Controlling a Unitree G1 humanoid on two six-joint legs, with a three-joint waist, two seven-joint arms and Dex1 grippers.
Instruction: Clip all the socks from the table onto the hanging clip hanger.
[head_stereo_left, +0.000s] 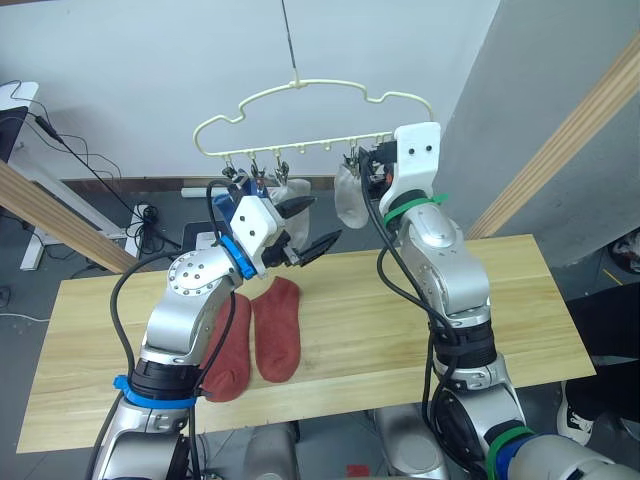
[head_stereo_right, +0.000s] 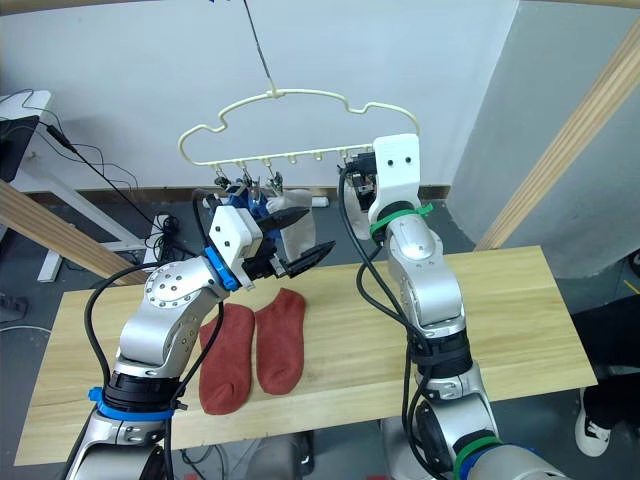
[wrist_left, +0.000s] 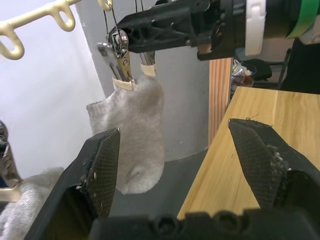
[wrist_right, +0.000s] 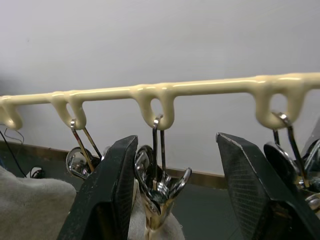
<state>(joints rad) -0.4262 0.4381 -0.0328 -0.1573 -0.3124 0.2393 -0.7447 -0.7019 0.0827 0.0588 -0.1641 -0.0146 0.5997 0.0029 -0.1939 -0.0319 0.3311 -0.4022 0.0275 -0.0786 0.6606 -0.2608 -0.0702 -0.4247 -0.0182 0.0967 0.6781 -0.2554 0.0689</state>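
Two red socks (head_stereo_left: 262, 335) lie on the wooden table (head_stereo_left: 520, 320). The left (head_stereo_left: 312, 227) gripper is open and the right (wrist_right: 172, 185) one part open, both up by the clip hanger (head_stereo_left: 310, 110).

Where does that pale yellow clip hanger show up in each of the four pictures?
Left eye: clip hanger hangs top centre.
Right eye: top centre.
Left wrist: loops in the corner.
Right wrist: bar runs across the middle.
Shared landmark: the grey sock clipped beneath it.

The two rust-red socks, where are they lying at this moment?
The two rust-red socks lie side by side on the table, on the robot's left half, just under the raised left end effector and below the clip hanger.
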